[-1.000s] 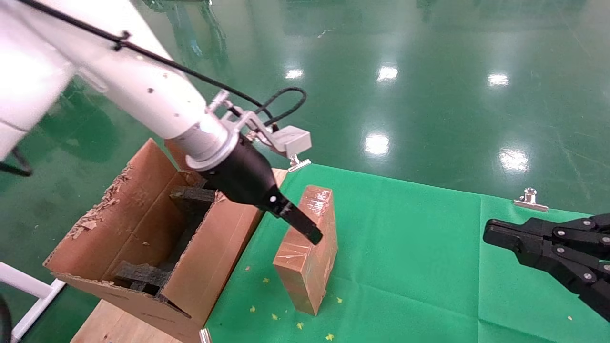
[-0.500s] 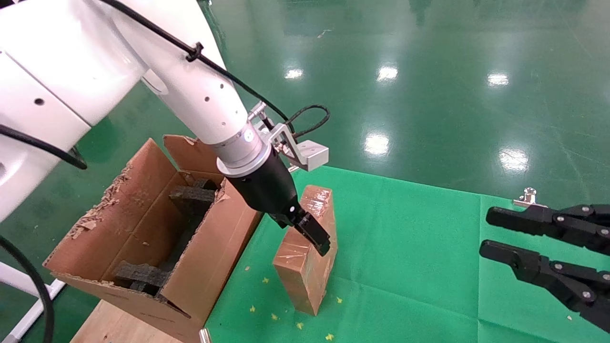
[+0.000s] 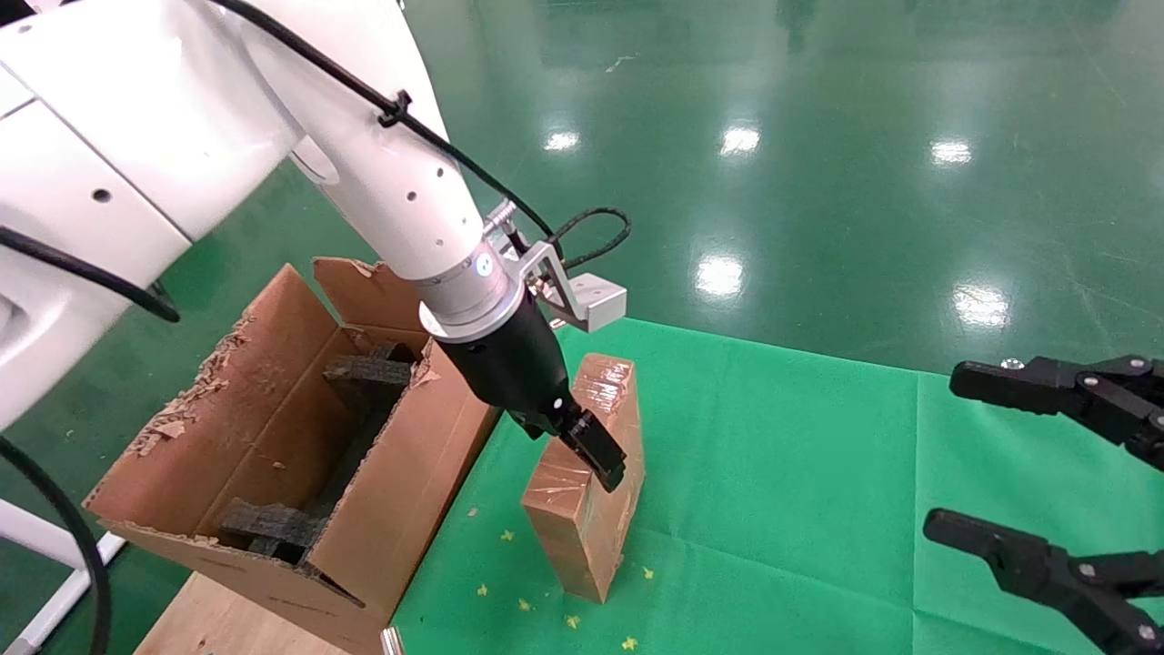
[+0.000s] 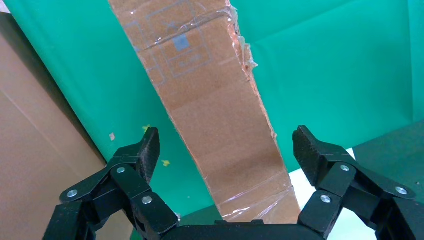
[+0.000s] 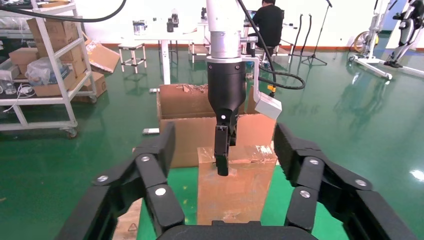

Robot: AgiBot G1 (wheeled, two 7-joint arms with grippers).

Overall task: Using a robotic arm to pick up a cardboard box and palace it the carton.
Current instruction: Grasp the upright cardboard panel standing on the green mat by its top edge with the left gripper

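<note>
The carton (image 3: 273,437) stands at the left edge of the green cloth (image 3: 773,473), flaps up, black foam blocks (image 3: 364,377) inside. Just beside it on the cloth stands the cardboard box (image 3: 587,473) — a taped slab on its long narrow edge, its long axis running away from the robot, roughly parallel to the carton's near wall.

The robotic arm (image 3: 391,182), the robot's left, comes down over the box. Its left gripper (image 4: 225,150) is wide open and holds nothing; in the left wrist view the box's narrow top face runs lengthwise between the two fingers, with clear gaps on both sides, so the jaws straddle the slab's thin dimension. In the head view one black finger (image 3: 596,450) hangs beside the box's broad right face, near the upper edge.

The coming move seems to turn on that alignment — closing across the thickness, then lifting left toward the carton. The left arm is far nearer. The right gripper (image 3: 1046,473) is parked well apart over the cloth's right side, partly open, still opening, and empty.
</note>
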